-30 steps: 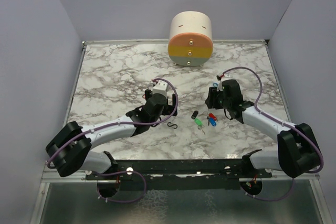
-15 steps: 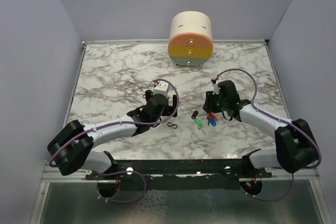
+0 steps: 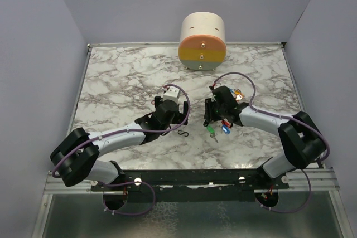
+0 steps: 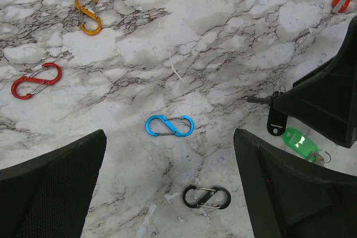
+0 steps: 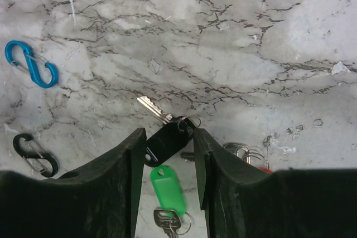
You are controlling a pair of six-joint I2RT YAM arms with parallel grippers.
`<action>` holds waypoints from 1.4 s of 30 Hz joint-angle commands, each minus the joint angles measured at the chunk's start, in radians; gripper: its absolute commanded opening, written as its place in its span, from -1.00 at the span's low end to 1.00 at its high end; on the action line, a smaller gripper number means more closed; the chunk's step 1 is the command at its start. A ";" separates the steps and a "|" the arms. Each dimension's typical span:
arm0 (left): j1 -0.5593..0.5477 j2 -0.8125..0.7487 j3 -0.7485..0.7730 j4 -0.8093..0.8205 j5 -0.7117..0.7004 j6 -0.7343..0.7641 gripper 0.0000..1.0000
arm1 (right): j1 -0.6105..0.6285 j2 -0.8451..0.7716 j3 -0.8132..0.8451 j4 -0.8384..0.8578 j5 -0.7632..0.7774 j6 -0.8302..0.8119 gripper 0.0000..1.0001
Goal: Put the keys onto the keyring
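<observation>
L gripper (image 4: 170, 143) spread wide over white marble tabletop (image 4: 223, 43), blue S-shaped wire clip (image 4: 170, 126) betw its fingers, black S-shaped clip (image 4: 206, 197) near it, R gripper (image 5: 170, 133) straddling black plastic-headed metal key (image 5: 164, 140) lying on tabletop, can't tell if pinching, green-tagged key (image 5: 165, 182) just beside.

No writing, number or brand can be read anywhere. The green key tag (image 5: 167, 182) carries a pale label window (blank, as far as it shows), and the black key tag (image 5: 166, 139) beside it looks plain.
</observation>
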 commanded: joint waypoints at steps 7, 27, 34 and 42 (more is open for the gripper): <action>-0.003 -0.034 0.000 -0.002 -0.004 0.016 0.98 | 0.038 0.063 0.056 -0.020 0.161 0.074 -0.23; -0.004 -0.025 -0.004 0.003 -0.001 0.012 0.98 | 0.059 0.079 0.073 -0.051 0.233 0.084 -0.77; -0.003 -0.025 -0.004 0.002 -0.001 0.013 0.98 | 0.060 0.078 0.070 -0.056 0.246 0.089 -0.93; -0.003 -0.024 -0.002 0.002 -0.005 0.013 0.98 | 0.062 0.008 0.045 -0.017 0.243 0.038 -0.98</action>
